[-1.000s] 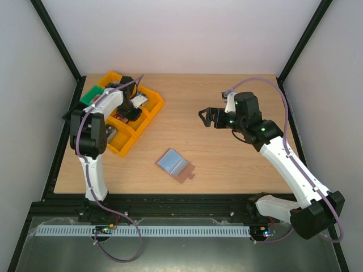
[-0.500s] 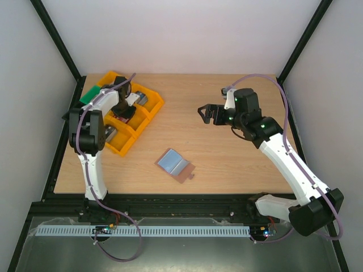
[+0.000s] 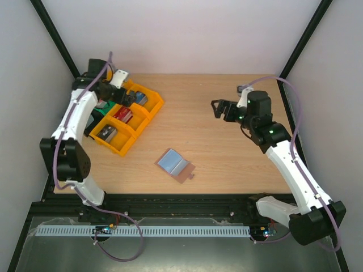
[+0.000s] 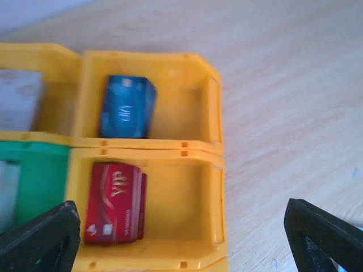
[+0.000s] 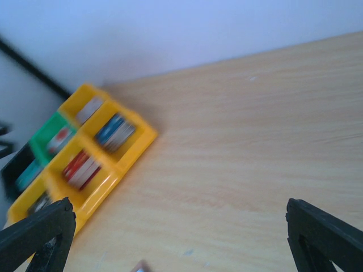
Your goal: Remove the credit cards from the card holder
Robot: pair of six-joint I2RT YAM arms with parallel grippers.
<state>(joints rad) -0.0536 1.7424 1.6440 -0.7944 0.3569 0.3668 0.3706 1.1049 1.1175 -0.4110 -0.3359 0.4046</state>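
The tan-brown card holder [image 3: 185, 172] lies open on the table near the front middle. A light blue-grey credit card [image 3: 170, 161] rests on its left half. In the right wrist view only a corner of the card holder [image 5: 138, 267] shows at the bottom edge. My left gripper [image 3: 116, 88] hangs open over the yellow trays at the back left, far from the holder. In its wrist view the left gripper [image 4: 181, 249] has nothing between its fingers [image 4: 39, 238]. My right gripper [image 3: 220, 109] is open above bare table at the right, empty in its own view [image 5: 178, 249].
Yellow trays [image 3: 148, 106] stand at the back left with a green tray [image 4: 34, 175] beside them. One yellow compartment holds a blue card stack [image 4: 126, 106]. Another holds a red card marked VIP [image 4: 113, 203]. Black frame posts stand at the table's corners.
My left gripper has opened, and its arm has swung back and to the left above the trays. My right arm has drifted a little to the right. The card holder has not moved.
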